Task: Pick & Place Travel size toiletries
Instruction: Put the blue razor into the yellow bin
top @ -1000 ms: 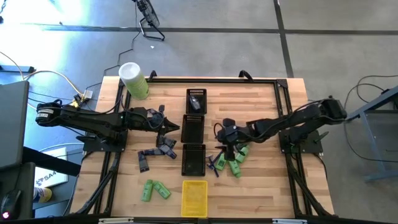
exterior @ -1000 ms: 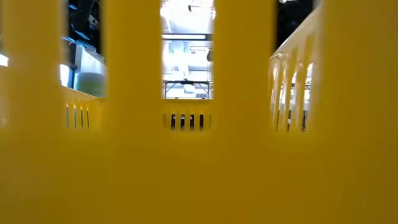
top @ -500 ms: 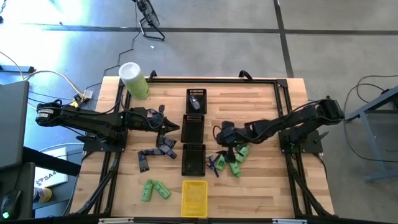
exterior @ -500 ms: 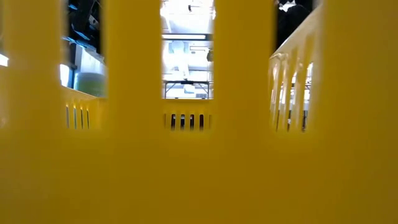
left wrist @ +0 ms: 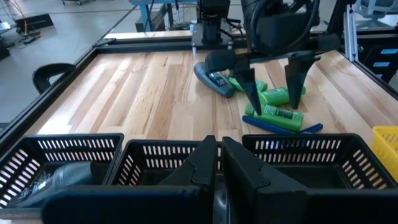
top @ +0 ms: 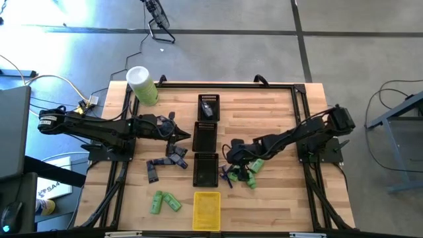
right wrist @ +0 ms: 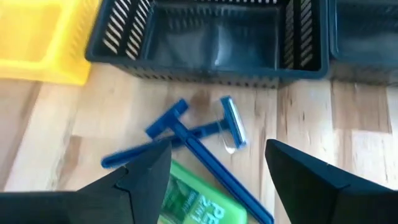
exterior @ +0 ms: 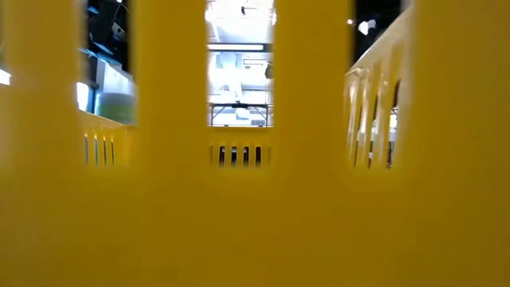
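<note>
Right gripper (right wrist: 214, 171) spread, poised above crossed blue razors (right wrist: 199, 134) and a green bottle (right wrist: 193, 208), beside black basket (right wrist: 211, 37). Step: reaching to pick. Next: descend, centre on one razor handle, pinch. Left gripper (left wrist: 214, 165) pressed together, waiting by the baskets.

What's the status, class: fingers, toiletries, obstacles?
Right gripper open above blue razors and green bottle. Left gripper shut, waiting over black trays. Nothing blocking.

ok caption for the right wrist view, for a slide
Open right gripper over two blue razors and a green bottle, beside a black tray.
</note>
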{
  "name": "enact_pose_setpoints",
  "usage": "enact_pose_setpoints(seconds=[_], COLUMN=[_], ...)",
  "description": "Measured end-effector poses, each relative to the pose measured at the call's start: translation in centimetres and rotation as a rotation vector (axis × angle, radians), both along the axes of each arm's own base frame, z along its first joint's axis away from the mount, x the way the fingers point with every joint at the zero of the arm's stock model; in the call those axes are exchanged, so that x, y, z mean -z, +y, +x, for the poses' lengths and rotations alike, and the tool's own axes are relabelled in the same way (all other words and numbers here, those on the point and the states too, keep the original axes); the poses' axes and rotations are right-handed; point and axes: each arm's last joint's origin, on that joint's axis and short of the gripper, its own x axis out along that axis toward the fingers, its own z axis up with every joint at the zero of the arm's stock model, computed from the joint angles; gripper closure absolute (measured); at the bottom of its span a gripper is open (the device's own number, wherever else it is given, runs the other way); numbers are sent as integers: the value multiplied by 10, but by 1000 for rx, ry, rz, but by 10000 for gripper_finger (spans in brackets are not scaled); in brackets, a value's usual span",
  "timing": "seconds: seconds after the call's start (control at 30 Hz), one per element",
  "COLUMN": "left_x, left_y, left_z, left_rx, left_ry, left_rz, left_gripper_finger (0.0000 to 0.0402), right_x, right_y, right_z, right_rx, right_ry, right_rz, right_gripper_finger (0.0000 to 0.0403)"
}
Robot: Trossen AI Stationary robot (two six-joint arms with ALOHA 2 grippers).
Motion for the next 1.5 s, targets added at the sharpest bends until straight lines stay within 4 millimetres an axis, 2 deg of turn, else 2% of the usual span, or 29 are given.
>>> enact_pose_setpoints(seconds=[0.43,0.83,1.5], left_x=[0,2,2], left_y=[0,0,0], left_z=[0,0,0], left_rx=[3,3,2], left_ry=[1,20,20], left_rz=[-1,-2,-2], left_gripper_finger=[378,378,378], right_x=[31,36,36], right_y=[1,-1,-1], right_z=[7,-1,-1], right_rx=[7,16,14], right_ry=[81,173,167], right_rz=[-24,-50,-66], right_gripper_finger=[175,187,192])
